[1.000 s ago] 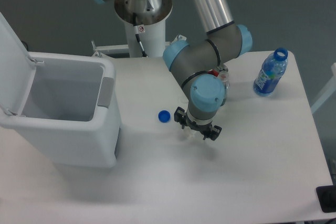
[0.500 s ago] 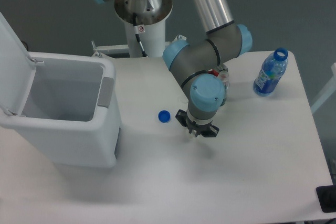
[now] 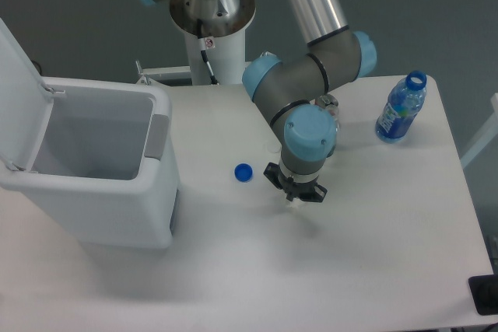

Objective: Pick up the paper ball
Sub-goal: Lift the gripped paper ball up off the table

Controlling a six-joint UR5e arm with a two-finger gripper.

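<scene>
My gripper (image 3: 296,193) hangs under the blue wrist joint, near the middle of the white table (image 3: 366,254). Its black fingers are drawn together. A small white lump, the paper ball (image 3: 293,197), shows between the fingertips, mostly hidden by them. The gripper is shut on it. I cannot tell whether the ball still touches the table.
A blue bottle cap (image 3: 243,172) lies just left of the gripper. A large white bin (image 3: 101,161) with its lid up stands at the left. A blue water bottle (image 3: 401,108) stands at the back right. A small object (image 3: 327,102) sits partly hidden behind the arm.
One second ago the fingers were spread around the white lump. They have since closed on it, and the wrist has shifted slightly to the right.
</scene>
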